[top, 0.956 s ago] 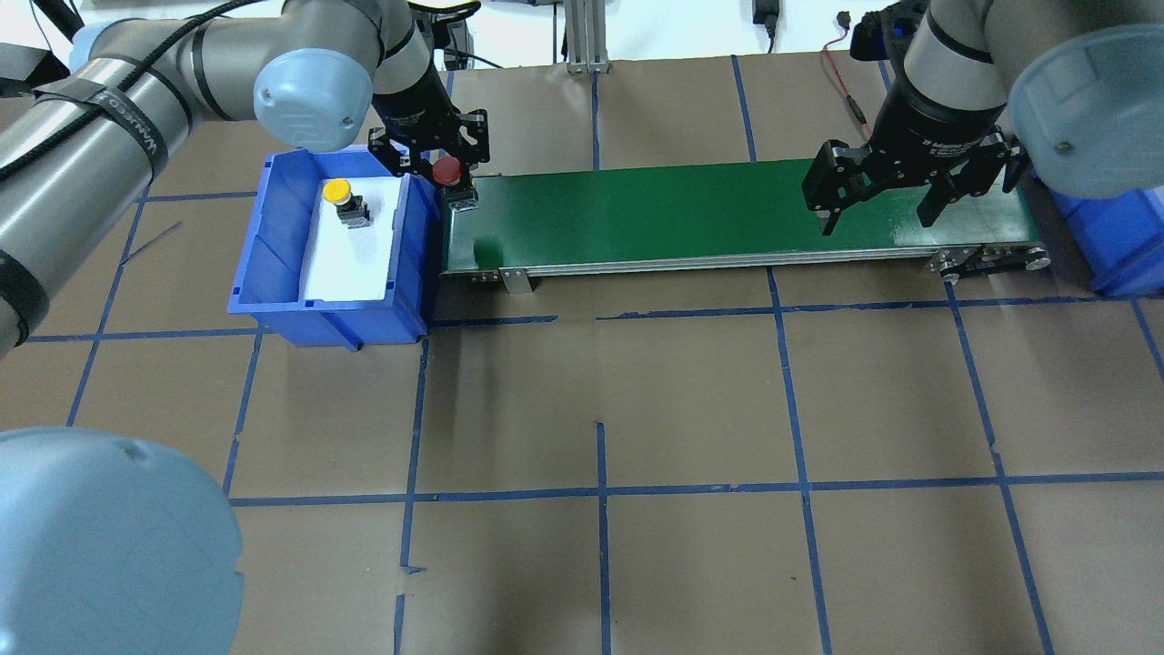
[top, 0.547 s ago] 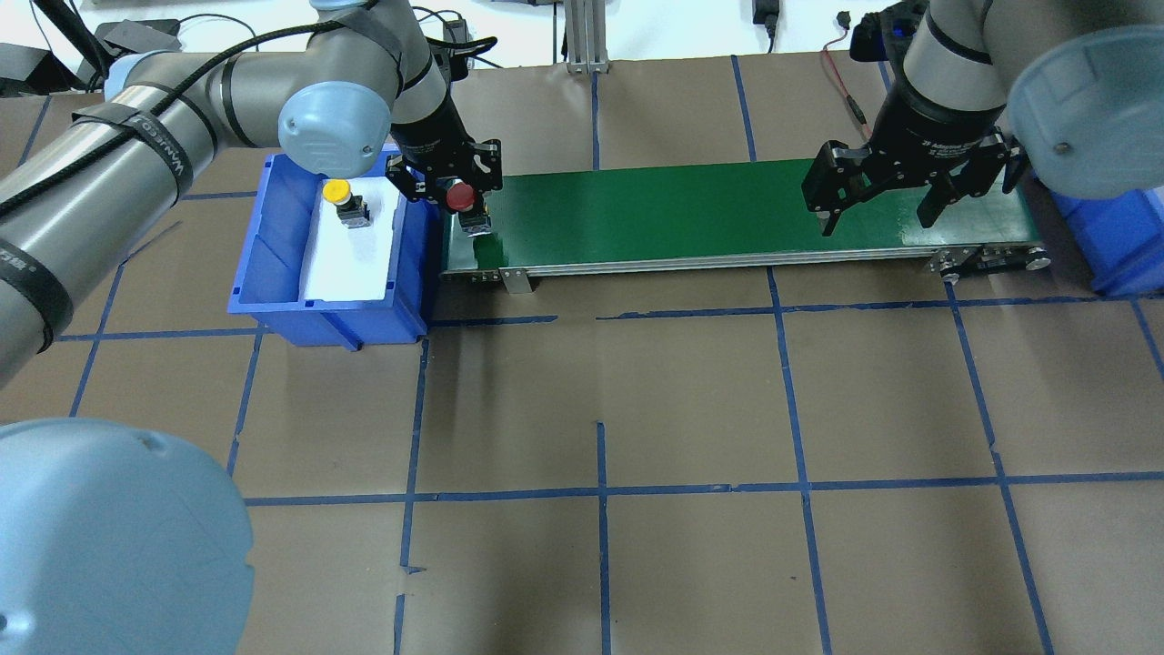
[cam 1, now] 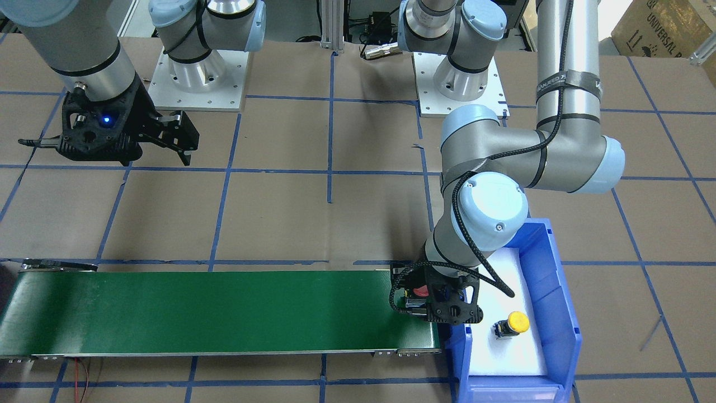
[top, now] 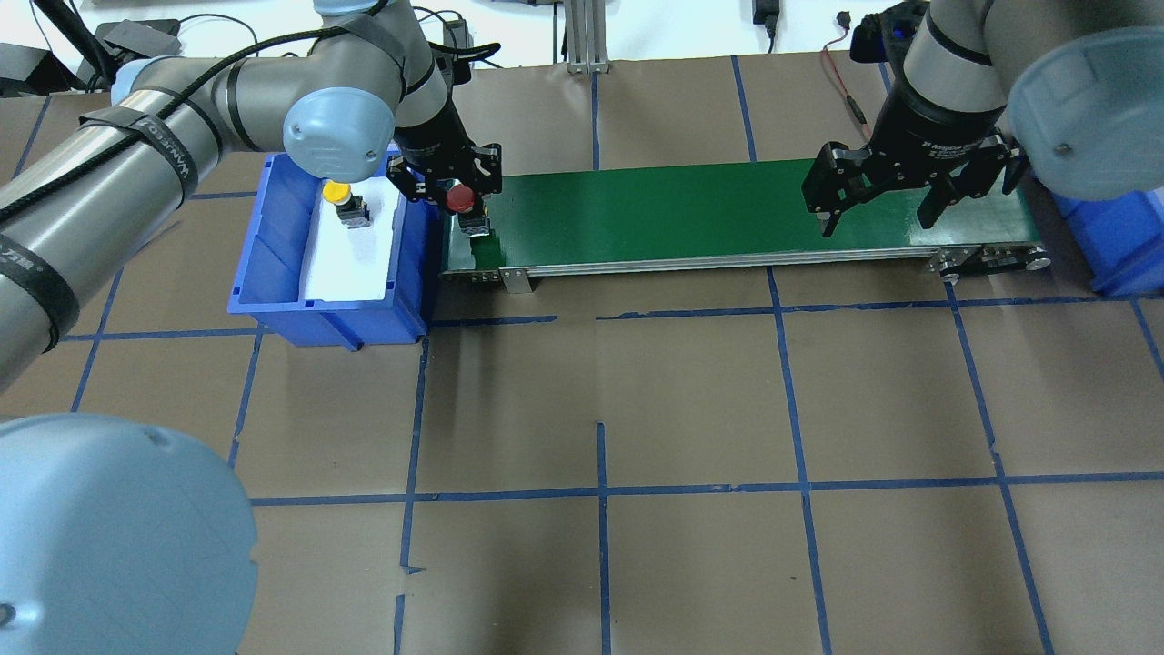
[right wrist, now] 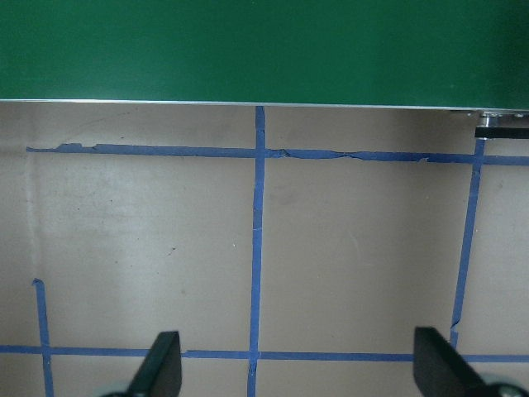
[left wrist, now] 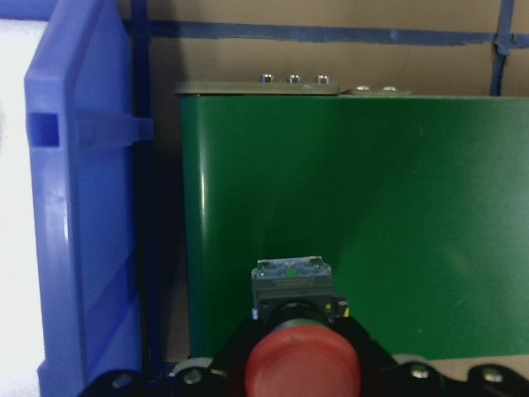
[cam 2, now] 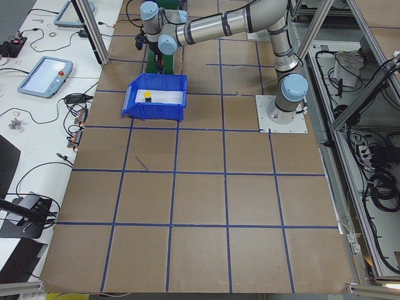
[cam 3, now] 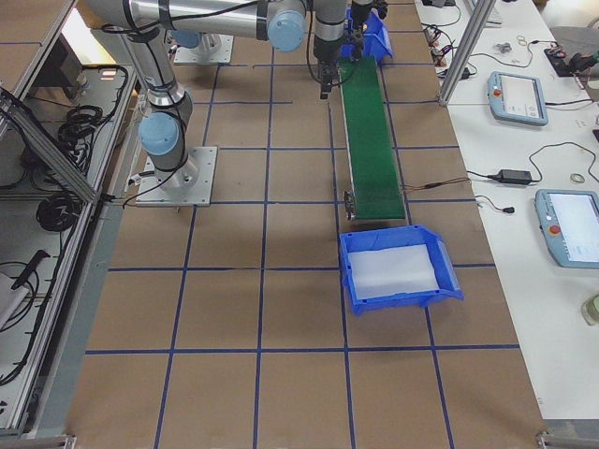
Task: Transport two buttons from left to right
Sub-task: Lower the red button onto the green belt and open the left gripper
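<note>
My left gripper (top: 459, 200) is shut on the red-capped button (top: 461, 195) and holds it low over the left end of the green conveyor belt (top: 682, 214). In the left wrist view the red cap (left wrist: 303, 372) sits between the fingers, its black-and-silver base pointing at the belt (left wrist: 372, 190). I cannot tell whether it touches the belt. The yellow-capped button (top: 337, 192) stands on white foam in the blue bin (top: 273, 264) at the left. My right gripper (top: 875, 223) is open and empty above the table beside the belt.
A second blue bin (top: 1123, 246) with white foam stands past the belt's right end, and shows in the exterior right view (cam 3: 402, 301). The table is brown paper with a grid of blue tape. The left bin's wall (left wrist: 78, 215) is close beside the left gripper.
My left gripper has lowered the red button slightly over the belt's left end. The right arm and the yellow button have not moved.
</note>
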